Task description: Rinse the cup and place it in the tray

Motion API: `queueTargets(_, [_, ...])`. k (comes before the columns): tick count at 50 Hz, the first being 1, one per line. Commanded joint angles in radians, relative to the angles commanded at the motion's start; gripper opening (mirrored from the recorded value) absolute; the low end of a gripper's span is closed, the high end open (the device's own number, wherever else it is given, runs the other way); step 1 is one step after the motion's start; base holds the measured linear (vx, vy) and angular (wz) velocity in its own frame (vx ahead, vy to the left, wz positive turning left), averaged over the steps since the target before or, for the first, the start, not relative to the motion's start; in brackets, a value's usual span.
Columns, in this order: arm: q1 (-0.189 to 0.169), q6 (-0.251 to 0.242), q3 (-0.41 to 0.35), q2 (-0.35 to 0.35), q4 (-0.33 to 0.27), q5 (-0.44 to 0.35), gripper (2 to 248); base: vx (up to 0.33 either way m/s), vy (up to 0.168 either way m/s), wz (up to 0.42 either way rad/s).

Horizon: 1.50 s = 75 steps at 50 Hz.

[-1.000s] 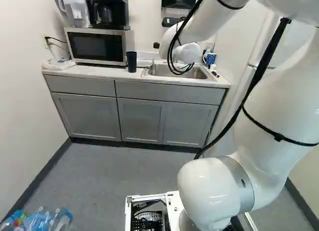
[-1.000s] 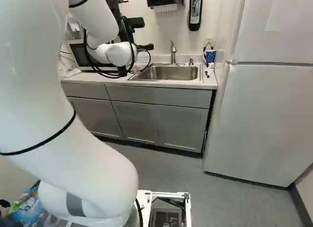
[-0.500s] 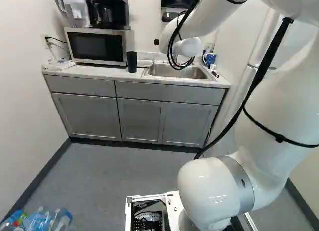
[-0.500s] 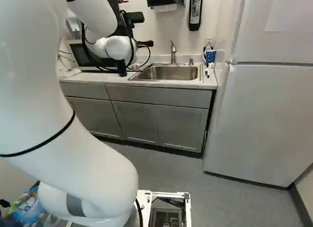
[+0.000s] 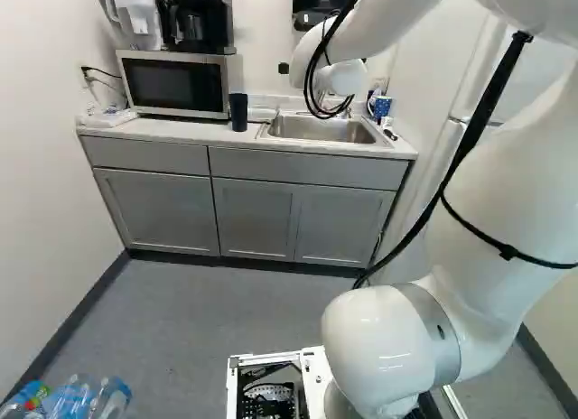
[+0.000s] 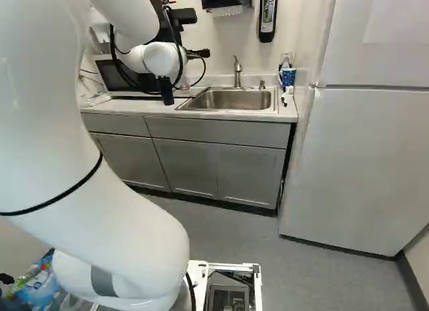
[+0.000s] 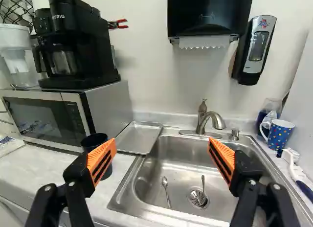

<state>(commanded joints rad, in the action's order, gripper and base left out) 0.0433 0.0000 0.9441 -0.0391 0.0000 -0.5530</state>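
Observation:
The gripper (image 6: 198,53) is raised over the counter left of the sink in the right base view, partly hidden by the white wrist. In the wrist view the gripper (image 7: 162,142) stands wide open, with nothing between its orange pads. A dark cup (image 7: 92,141) stands on the counter beyond one finger, which covers part of it; the cup (image 5: 238,112) is upright by the microwave in the left base view. A grey metal tray (image 7: 139,138) lies between microwave and sink. The sink (image 7: 176,161) holds two spoons, and its faucet (image 7: 208,118) rises at the back edge.
The microwave (image 7: 49,117) carries a coffee maker (image 7: 63,51). A paper towel dispenser (image 7: 208,14) and a soap dispenser (image 7: 255,48) hang on the wall. Past the sink stand a blue dotted mug (image 7: 279,134) and a brush (image 7: 292,158). The refrigerator (image 6: 362,163) is right of the counter.
My arm's wrist and gripper have risen and shifted slightly in the base views. The cup has stayed where it stands, and the base has not moved.

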Motion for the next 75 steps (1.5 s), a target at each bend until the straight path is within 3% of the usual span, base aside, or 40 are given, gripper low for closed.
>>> queueTargets(44, [0.000,0.000,0.000,0.000,0.000,0.000,247,0.012,0.000,0.000])
queueTargets(75, [0.000,0.000,0.000,0.000,0.000,0.000,247,0.105,-0.036,0.006])
